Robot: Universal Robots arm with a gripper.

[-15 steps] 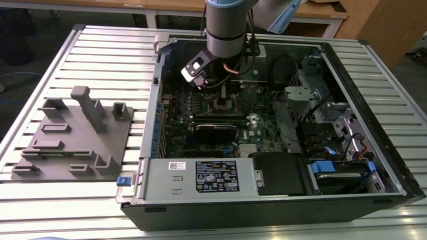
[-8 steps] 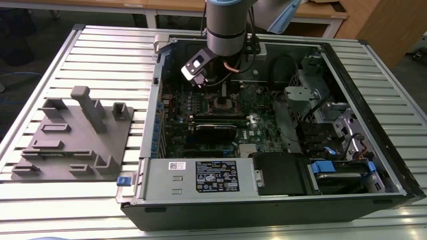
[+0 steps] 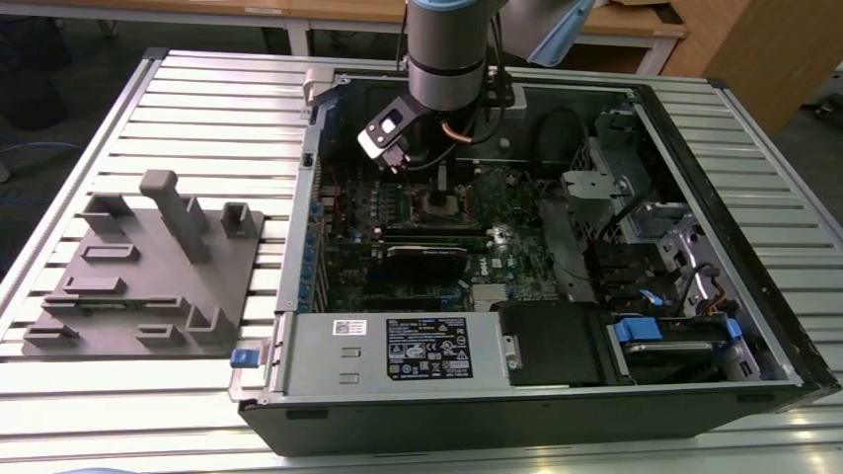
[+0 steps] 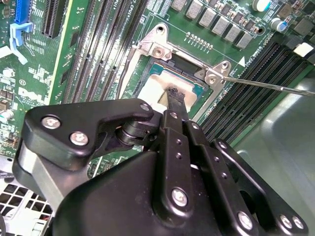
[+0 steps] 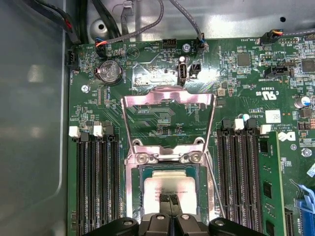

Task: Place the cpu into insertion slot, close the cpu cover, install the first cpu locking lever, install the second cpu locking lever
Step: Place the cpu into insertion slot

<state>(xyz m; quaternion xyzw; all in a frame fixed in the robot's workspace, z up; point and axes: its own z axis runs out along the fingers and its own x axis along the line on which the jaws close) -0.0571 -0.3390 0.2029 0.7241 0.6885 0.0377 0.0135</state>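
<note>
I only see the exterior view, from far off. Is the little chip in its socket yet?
Observer: Yes. In the first wrist view the cpu lies flat in the insertion slot.
Operator: Is the lid over it shut?
Observer: No. The cpu cover is swung open, clear of the slot.
Operator: What is the arm's tip doing?
Observer: The tool is shut, and its tips look to be touching the cpu's top.

Arm (image 3: 445, 54) vertical, hand (image 5: 170, 199) pointing down, pinched closed
</note>
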